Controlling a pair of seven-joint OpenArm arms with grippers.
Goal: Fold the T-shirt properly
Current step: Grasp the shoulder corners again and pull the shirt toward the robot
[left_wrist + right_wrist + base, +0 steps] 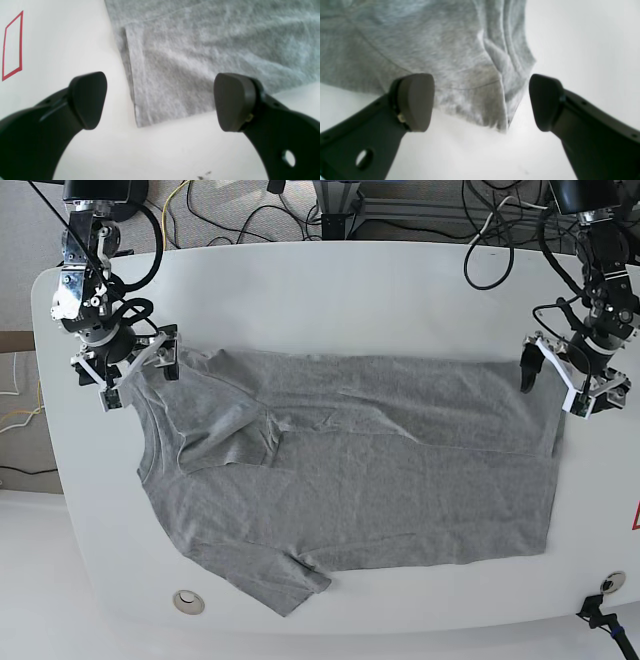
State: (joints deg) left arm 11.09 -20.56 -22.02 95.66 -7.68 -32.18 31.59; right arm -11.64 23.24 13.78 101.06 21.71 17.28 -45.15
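White worktop (330,285), shirt (360,490) spread across it, one long edge already folded in.
We hang our left tool (160,102) over the hem corner and our right tool (481,102) over the shoulder corner, both wide open and empty, probably to pinch matching ends together.

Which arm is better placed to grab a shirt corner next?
Left, narrowly. The open left gripper straddles the flat, crisp hem corner of the T-shirt; the open right gripper faces bunched, creased fabric at the shoulder.
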